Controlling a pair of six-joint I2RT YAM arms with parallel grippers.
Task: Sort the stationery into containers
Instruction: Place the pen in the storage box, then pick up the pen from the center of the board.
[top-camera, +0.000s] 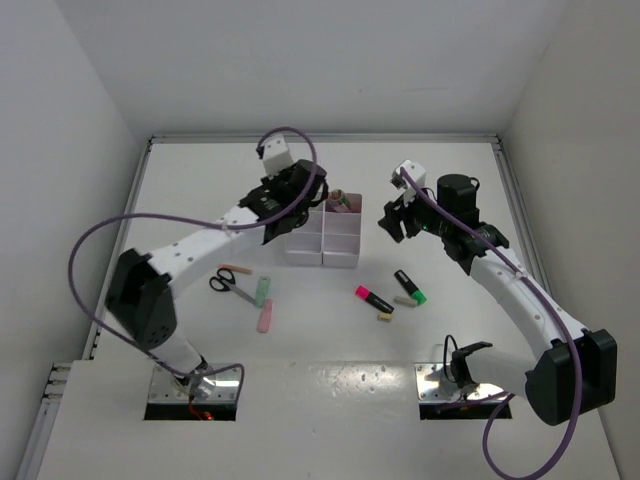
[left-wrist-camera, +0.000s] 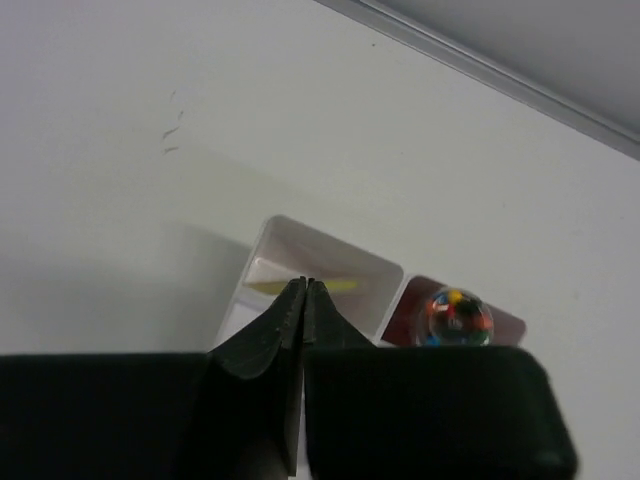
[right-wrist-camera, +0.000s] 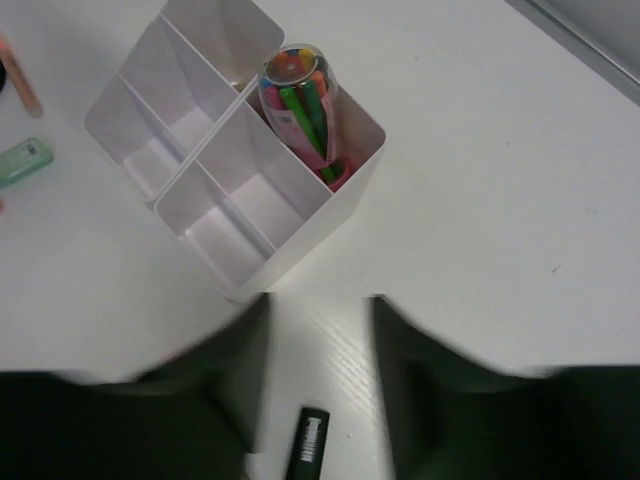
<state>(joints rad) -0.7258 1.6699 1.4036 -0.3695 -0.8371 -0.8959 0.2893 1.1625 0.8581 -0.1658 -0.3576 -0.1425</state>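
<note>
The white organizer tray (top-camera: 340, 250) stands mid-table. A clear tube of coloured items (top-camera: 341, 203) leans in its far right compartment, as the right wrist view (right-wrist-camera: 300, 100) shows. My left gripper (top-camera: 300, 203) hangs over the tray's far left corner. It is shut and empty (left-wrist-camera: 305, 283), with a yellow item (left-wrist-camera: 340, 286) lying in the compartment (left-wrist-camera: 335, 250) behind its tips. My right gripper (top-camera: 393, 218) is open and empty (right-wrist-camera: 318, 300) just right of the tray (right-wrist-camera: 310, 228). A black highlighter (right-wrist-camera: 308, 445) lies on the table below its fingers.
Left of the tray lie the scissors (top-camera: 228, 283), a peach stick (top-camera: 235, 269), a green stick (top-camera: 262, 290) and a pink stick (top-camera: 265, 316). To the right lie a pink highlighter (top-camera: 374, 298), a green-and-black highlighter (top-camera: 409, 286) and a beige eraser (top-camera: 384, 316).
</note>
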